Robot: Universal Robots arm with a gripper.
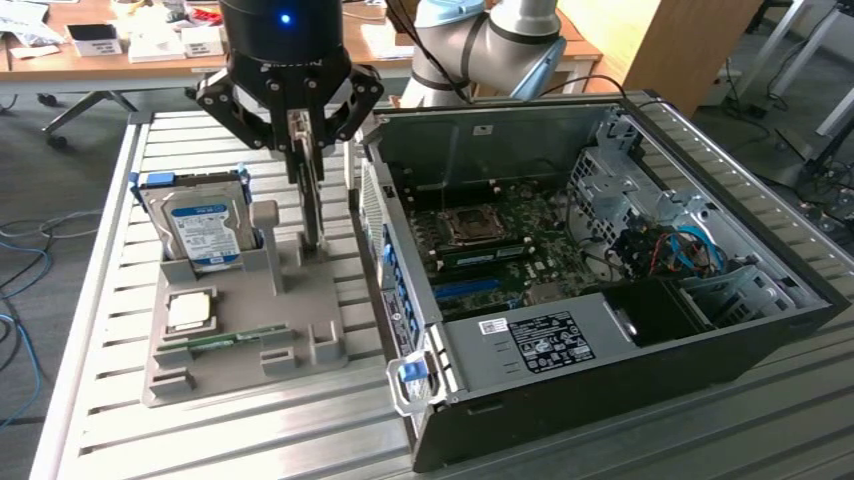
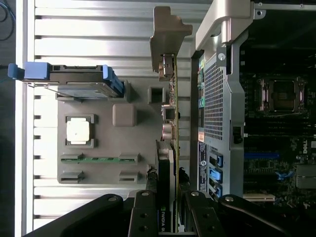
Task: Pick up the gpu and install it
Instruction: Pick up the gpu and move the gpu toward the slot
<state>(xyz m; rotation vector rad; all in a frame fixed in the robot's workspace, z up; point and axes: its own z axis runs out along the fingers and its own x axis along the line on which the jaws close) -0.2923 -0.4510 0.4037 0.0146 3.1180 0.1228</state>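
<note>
Over on the exterior view's left, beside the open black computer case (image 1: 747,330), the black robot gripper (image 1: 307,140) hangs above a grey plastic holder tray (image 1: 300,300). It is clamped on the thin green gpu card (image 1: 311,200). The card stands on its edge with its low end at the tray, and I cannot tell if they touch. A silver hard drive with a blue-white label (image 1: 207,225) stands farther left.

From the wrist view, the fingers (image 2: 144,212) squeeze both flat sides by the black fan, so I think the card cannot tip. Its silver metal bracket (image 2: 168,29) is at the end away from them.

gpu (image 2: 170,148) edge-on between fingers (image 2: 143,213), beside case (image 2: 217,113)
</note>
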